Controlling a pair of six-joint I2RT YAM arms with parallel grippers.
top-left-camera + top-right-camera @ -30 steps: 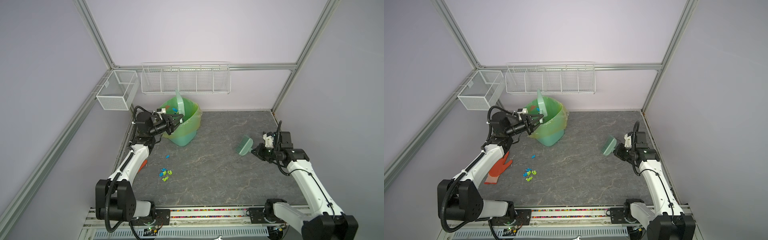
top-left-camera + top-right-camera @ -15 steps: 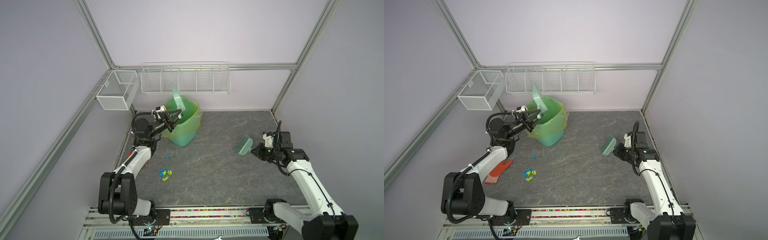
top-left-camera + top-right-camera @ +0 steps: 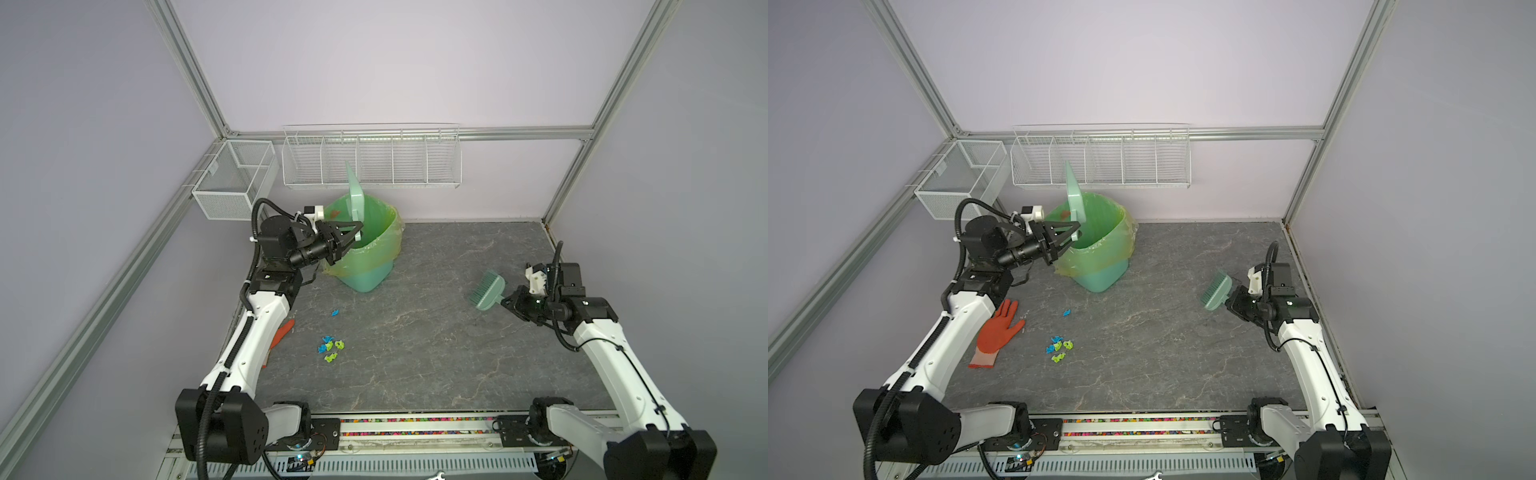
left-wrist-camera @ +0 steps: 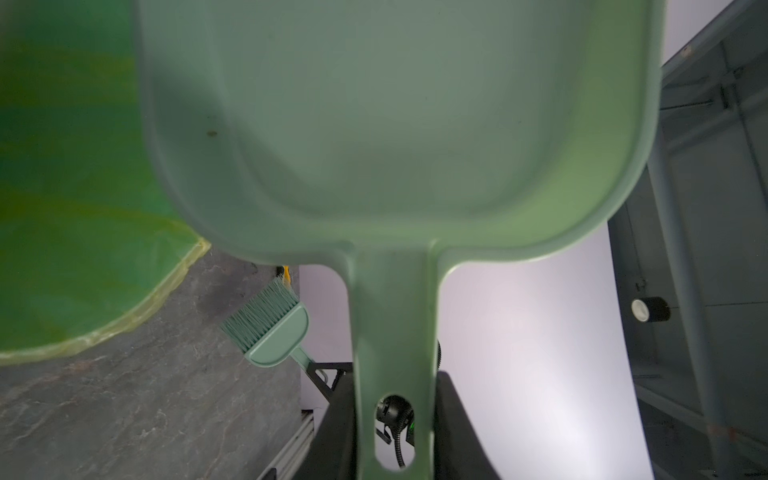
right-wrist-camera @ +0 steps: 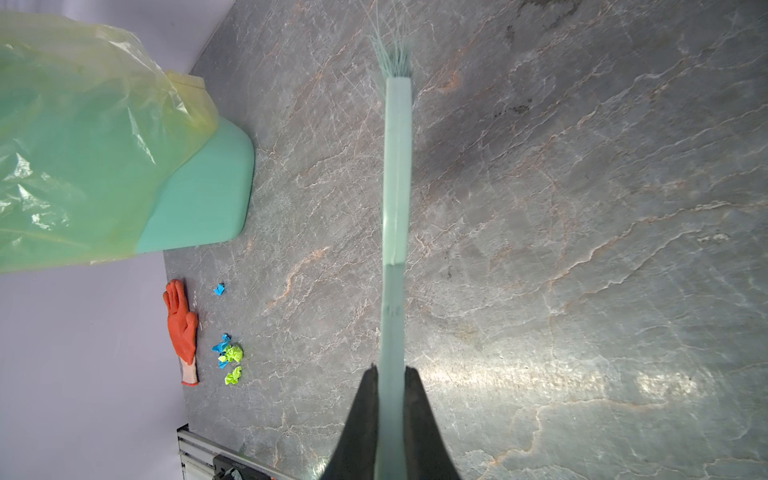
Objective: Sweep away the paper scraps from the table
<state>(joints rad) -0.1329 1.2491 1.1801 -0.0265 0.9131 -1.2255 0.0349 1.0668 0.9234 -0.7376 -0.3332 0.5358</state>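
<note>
The paper scraps (image 3: 330, 349) lie in a small cluster on the table (image 3: 436, 365), front-left, not swept up yet. My left gripper (image 3: 356, 232) is closed on the dustpan (image 3: 356, 197), which is empty and tipped above the bin (image 3: 365, 266). My right gripper (image 3: 506, 300) pinches the brush (image 3: 487, 291), well apart from them.

Both top views sit high over the near edge, tilted down at the far wall (image 3: 374, 62), so you get the whole table (image 3: 436, 332) twice. Left wrist cam's jammed right against the dustpan (image 4: 395, 124), facing right. Right wrist cam looks left along the brush (image 5: 397, 166). Both wrist views catch the brush and bin (image 5: 199, 199).
</note>
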